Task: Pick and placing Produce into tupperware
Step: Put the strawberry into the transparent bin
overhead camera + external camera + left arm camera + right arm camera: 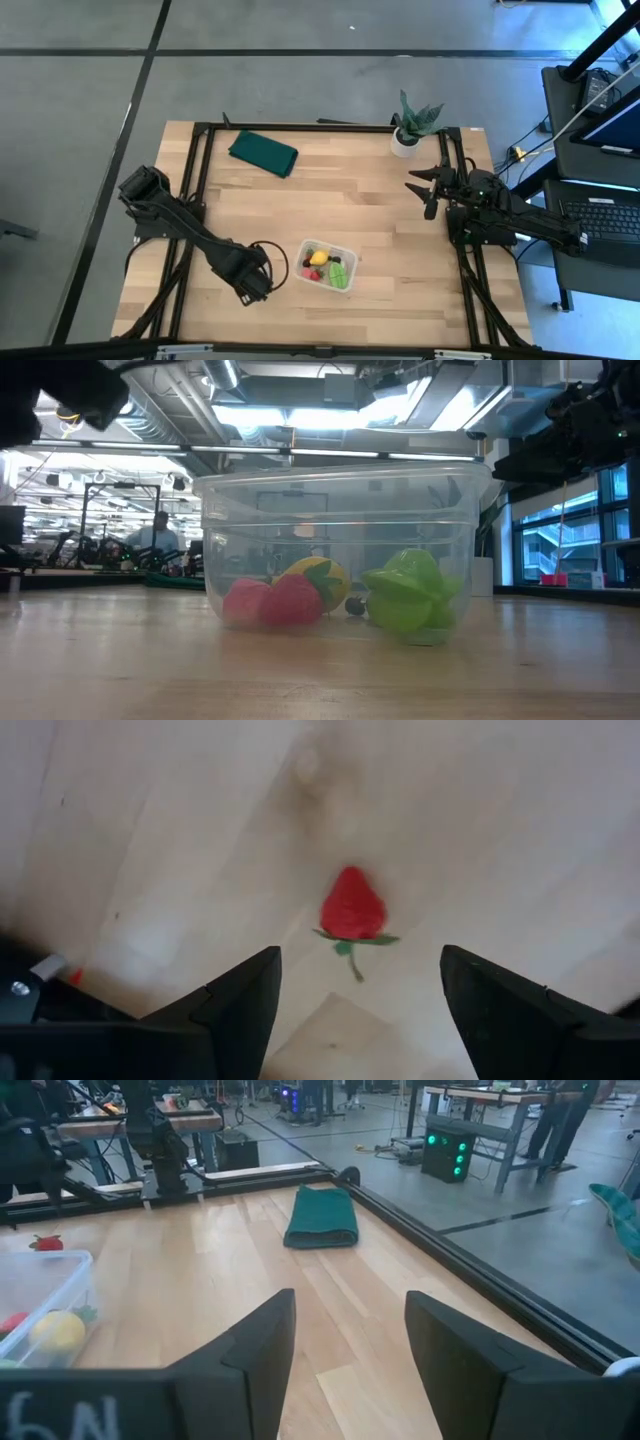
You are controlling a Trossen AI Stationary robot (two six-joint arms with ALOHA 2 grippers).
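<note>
The clear tupperware (328, 266) stands on the table near its near edge. In the low view it holds two red strawberries (272, 602), a yellow lemon (318, 578), a light green piece (408, 594) and a dark berry (355, 606). My left gripper (252, 286) hovers open just left of the tub. In its wrist view (360, 960) one more strawberry (352, 908) lies on the wood just ahead of the fingertips, untouched. My right gripper (425, 190) waits open near the table's right edge, holding nothing (350, 1305).
A dark green folded cloth (263, 153) lies near the far edge, and a spiky plant in a white pot (410, 128) stands at the far right. Black frame rails (195, 170) run along the table's sides. Bare wood spreads across the table's middle.
</note>
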